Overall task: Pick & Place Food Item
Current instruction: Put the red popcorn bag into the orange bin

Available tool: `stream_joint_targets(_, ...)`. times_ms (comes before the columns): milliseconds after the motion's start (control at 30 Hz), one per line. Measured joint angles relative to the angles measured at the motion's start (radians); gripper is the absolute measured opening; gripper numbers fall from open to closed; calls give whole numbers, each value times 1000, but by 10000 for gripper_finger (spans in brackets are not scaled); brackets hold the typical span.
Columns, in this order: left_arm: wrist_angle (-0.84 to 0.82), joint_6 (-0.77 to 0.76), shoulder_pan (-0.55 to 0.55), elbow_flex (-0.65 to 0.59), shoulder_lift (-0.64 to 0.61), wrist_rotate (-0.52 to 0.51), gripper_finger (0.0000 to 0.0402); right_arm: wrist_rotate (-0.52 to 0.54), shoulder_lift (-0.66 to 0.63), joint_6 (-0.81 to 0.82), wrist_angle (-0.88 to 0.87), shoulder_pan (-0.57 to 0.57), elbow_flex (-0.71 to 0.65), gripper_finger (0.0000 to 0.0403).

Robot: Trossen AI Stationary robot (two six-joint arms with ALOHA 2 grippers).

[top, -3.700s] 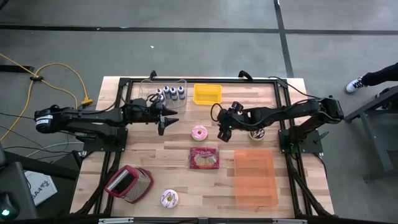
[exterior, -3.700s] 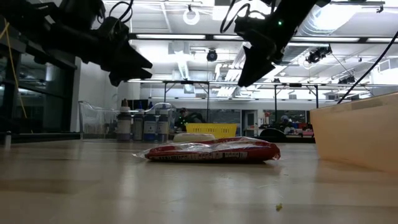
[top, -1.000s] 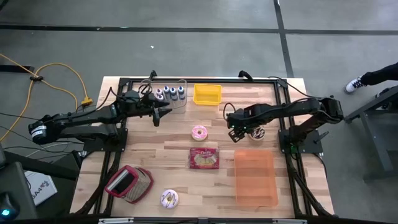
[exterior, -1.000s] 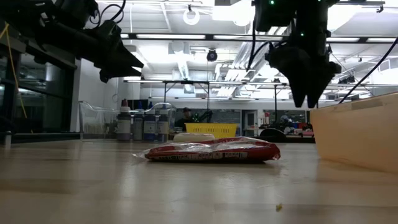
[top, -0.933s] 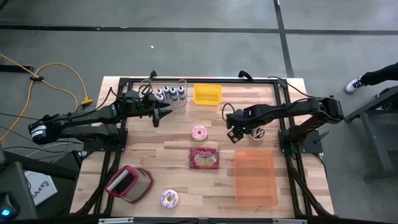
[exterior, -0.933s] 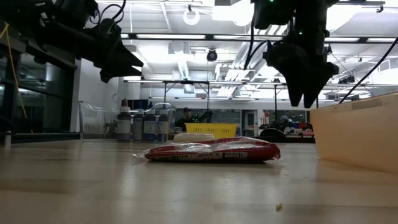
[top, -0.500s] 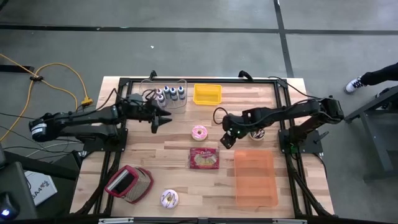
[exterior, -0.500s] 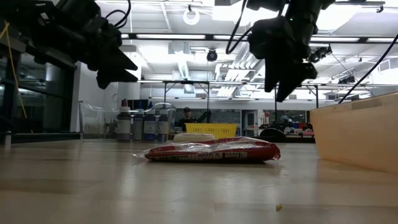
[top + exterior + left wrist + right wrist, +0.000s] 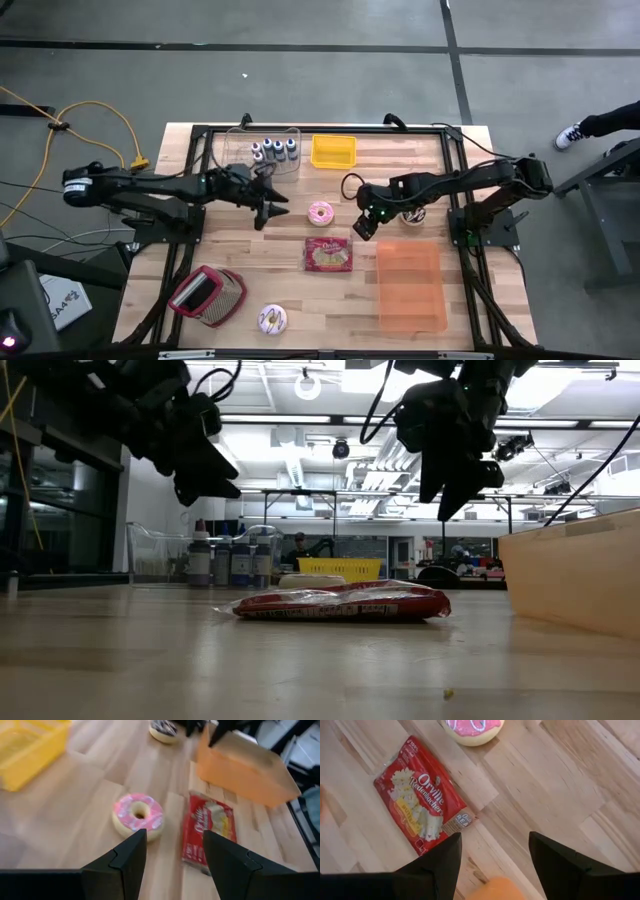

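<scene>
A pink-iced donut point(image 9: 321, 212) point(image 9: 138, 815) lies flat on the wooden table, with a red popcorn packet point(image 9: 329, 254) point(image 9: 422, 802) just nearer. My left gripper point(image 9: 276, 211) point(image 9: 174, 835) hangs open above the table, left of the donut and pointing toward it. Above the packet's far right corner, my right gripper point(image 9: 362, 228) point(image 9: 495, 836) is also open, slanting down. Neither touches anything; in the low view both the left gripper point(image 9: 215, 485) and the right gripper point(image 9: 445, 500) hang well above the packet point(image 9: 340, 603).
An orange bin point(image 9: 411, 285) stands right of the packet. A yellow basket point(image 9: 333, 150) and a clear tray of bottles point(image 9: 270, 150) sit at the far edge. A chocolate donut point(image 9: 163, 730) lies beside the right arm. A white-iced donut point(image 9: 272, 319) and a red-and-grey object point(image 9: 207, 295) lie near the front.
My left gripper has swung from near the bottles toward the table's near right, toward the pink donut, and sunk a little. My right gripper has shifted toward the table's left and tipped from pointing straight down to a slant. Both stay open.
</scene>
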Motion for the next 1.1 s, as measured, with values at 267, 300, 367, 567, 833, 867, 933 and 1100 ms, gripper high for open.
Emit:
stream_joint_targets(267, -5, 1, -96, 34, 99, 4, 188, -60, 36, -13, 71, -2, 0, 219)
stream_joint_targets(300, -4, 1, -103, 34, 107, 4, 188, -76, 52, -20, 79, -3, 0, 219)
stream_joint_targets(367, -5, 0, -113, 34, 124, 2, 188, -121, 90, -27, 121, -3, 0, 219)
stream_joint_targets(567, -2, 13, -132, 39, 179, -28, 188, -194, 148, -39, 166, -9, -2, 219)
stream_joint_targets(833, 1, 54, -138, 79, 284, -48, 188, -238, 148, -30, 152, -36, 0, 219)
stream_joint_targets(867, 0, 60, -143, 88, 300, -48, 188, -243, 148, -29, 150, -36, 0, 219)
stream_joint_targets(933, -2, 86, -158, 107, 333, -44, 188, -247, 158, -28, 157, -35, 0, 219)
stream_joint_targets(1100, -1, 103, -192, 140, 382, -31, 188, -255, 163, -24, 161, -35, -1, 219)
